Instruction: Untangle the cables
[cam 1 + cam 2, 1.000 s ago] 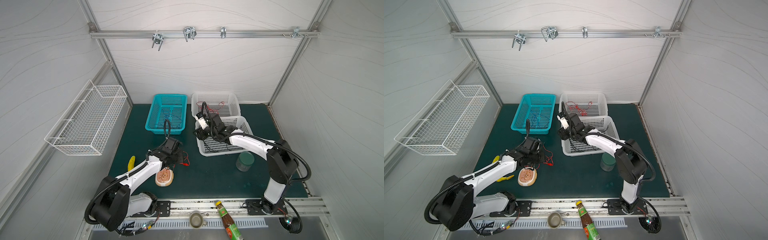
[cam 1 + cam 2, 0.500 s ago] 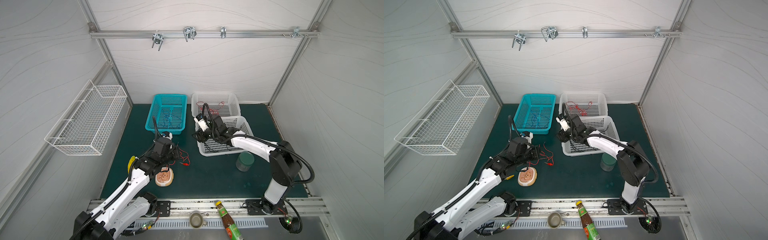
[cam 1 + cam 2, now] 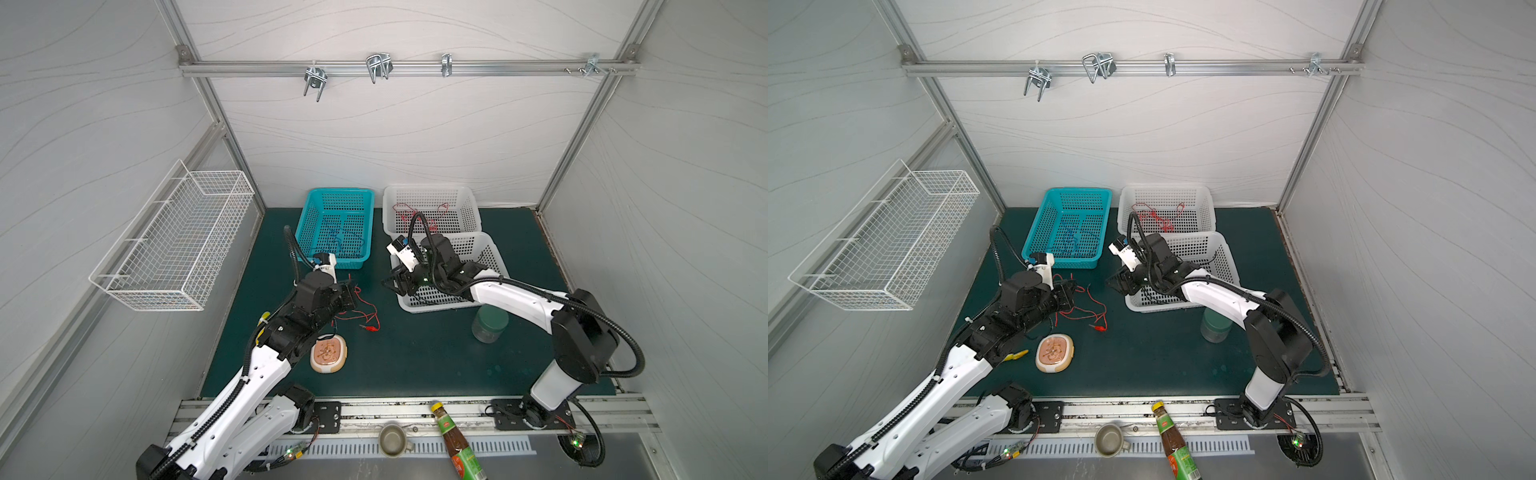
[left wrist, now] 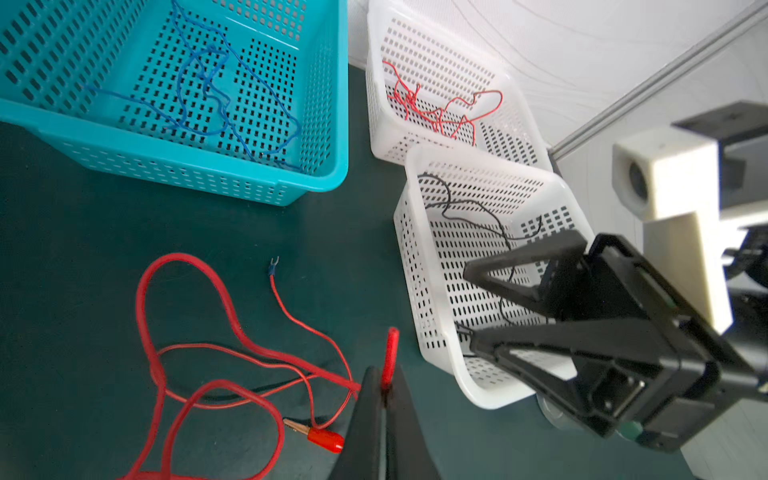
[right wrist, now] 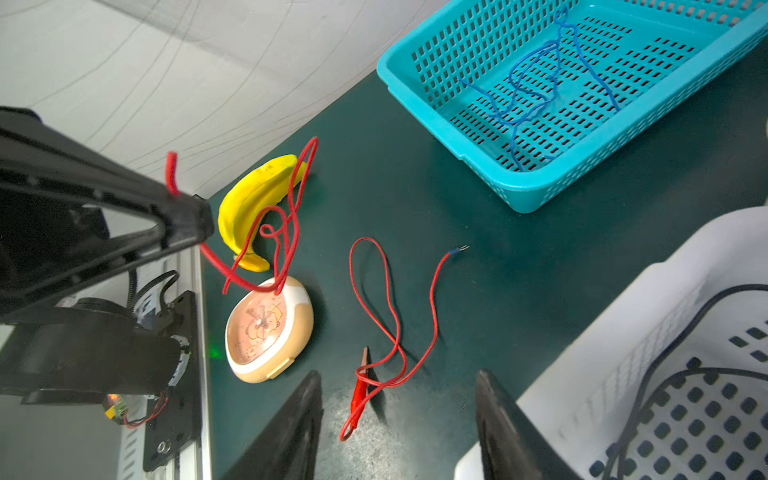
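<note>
My left gripper (image 4: 384, 374) is shut on a thick red cable (image 4: 178, 255), one of the cables. In the right wrist view that cable hangs in loops from the left gripper (image 5: 183, 208), above the mat. A thin red cable (image 5: 432, 307) with a red clip end (image 5: 359, 388) lies on the mat. My right gripper (image 5: 399, 378) hovers open over that clip, beside the front white basket (image 3: 498, 266). Blue cables (image 4: 208, 75) lie in the teal basket (image 3: 307, 224). Red cables (image 4: 415, 102) lie in the back white basket, and a black cable (image 4: 473, 203) in the front one.
A yellow banana (image 5: 253, 195) and a round beige clock (image 3: 328, 353) lie near the left arm. A green-lidded jar (image 3: 490, 324) stands in front of the white baskets. A sauce bottle (image 3: 457, 444) and a metal cup (image 3: 392, 434) sit on the front rail.
The left arm has changed pose with its gripper still shut on the thick red cable, and the red strands now spread wider over the mat. The right arm has barely moved.
</note>
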Controlling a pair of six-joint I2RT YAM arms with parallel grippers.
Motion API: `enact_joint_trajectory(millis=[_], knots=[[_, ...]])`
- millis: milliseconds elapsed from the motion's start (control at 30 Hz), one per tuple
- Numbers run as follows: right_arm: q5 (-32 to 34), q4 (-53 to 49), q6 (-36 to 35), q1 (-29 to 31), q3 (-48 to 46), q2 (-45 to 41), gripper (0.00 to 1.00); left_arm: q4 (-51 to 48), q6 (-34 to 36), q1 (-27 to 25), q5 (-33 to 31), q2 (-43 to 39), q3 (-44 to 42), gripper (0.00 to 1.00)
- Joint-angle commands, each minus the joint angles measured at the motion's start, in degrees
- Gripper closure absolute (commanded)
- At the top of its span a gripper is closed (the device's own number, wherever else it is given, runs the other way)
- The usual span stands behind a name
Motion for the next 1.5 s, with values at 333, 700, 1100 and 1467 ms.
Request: enact_joint_trajectory(millis=[333,700,1100,1467], knots=[[6.45,6.96,-2.00,8.86,0.70,0.87,0.40,6.95,-7.76,-0.22,-1.43,0.62,2.24,1.00],[17.51,9.10,-8.83,12.73,1.76,0.77,0.38,6.92,-7.99,-0.24,3.50,2.42,2.84,1.00],[18.58,11.57,-9.19,12.79,1.65,1.32,0.53,7.71,-7.72,-0.23,6.13,3.72,2.72,1.00],[17.87,11.36,-9.34,12.77,1.84,2.14,0.98,7.08,-7.22,-0.16,4.99,3.64,2.43,1.00]])
